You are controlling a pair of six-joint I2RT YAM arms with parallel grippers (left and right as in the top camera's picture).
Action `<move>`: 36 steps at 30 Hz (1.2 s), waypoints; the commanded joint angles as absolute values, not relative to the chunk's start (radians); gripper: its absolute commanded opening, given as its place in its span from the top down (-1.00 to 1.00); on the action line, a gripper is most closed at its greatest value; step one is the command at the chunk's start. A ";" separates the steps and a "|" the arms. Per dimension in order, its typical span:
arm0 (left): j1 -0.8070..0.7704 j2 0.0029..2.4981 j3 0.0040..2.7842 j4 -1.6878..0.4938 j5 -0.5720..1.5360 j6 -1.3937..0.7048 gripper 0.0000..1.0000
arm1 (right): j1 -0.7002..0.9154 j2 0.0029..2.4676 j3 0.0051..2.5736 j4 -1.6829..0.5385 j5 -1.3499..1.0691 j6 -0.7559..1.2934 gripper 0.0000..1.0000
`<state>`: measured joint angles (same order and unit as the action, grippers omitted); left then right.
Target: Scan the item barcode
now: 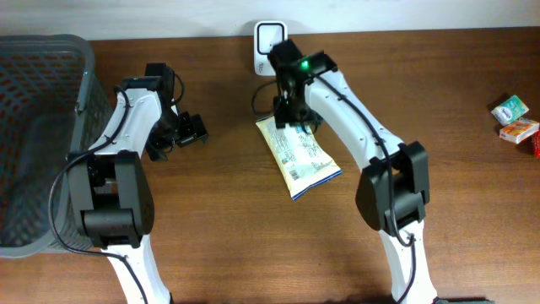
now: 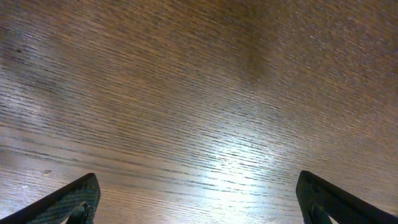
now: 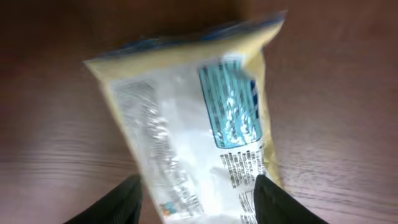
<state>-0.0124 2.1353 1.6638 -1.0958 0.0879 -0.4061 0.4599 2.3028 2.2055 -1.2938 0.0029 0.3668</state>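
**Overhead view: snack packet flat on the table under the right gripper, left gripper spread over bare wood**

The brown wood-grain table [image 1: 472, 51] carries everything. A grey mesh plastic basket [image 1: 34, 51] fills its left edge, from the far-left corner down towards the near side. Two white-and-black arms reach in from the near edge, one on each side of the middle.

The task's thing, a pale yellow plastic snack packet with a blue end and a white printed label [image 1: 302, 160], lies flat near the middle of the table, slanting from the far left to the near right. The right gripper [image 1: 295, 118] sits over the packet's middle. In the right wrist view its dark fingers [image 3: 134, 202] stand apart, with the packet's far end well ahead of them — whether they press on the packet or not cannot be told.

The left gripper [image 1: 187, 131] hangs left of the packet, well apart from it, nearer the basket. Its jaws are spread wide, and its fingers [image 2: 74, 202] show only bare wood between them.

A small white box-shaped scanner [image 1: 268, 38] stands at the far edge, just beyond the right gripper. At the right edge lie a small green-and-white carton [image 1: 510, 108] and, just beside it, a small orange-and-white carton [image 1: 519, 130].
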 commanded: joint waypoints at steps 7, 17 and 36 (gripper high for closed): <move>-0.009 2.110 1.673 -1.097 0.078 -0.414 -0.98 | 0.442 2.206 2.767 -1.673 0.116 0.371 -0.65; -0.009 2.110 1.673 -1.097 0.078 -0.414 -0.99 | 0.348 2.183 2.775 -1.699 0.316 0.144 -0.97; -0.009 2.110 1.673 -1.097 0.078 -0.414 -0.98 | 0.015 2.184 2.745 -1.699 0.255 0.112 -0.98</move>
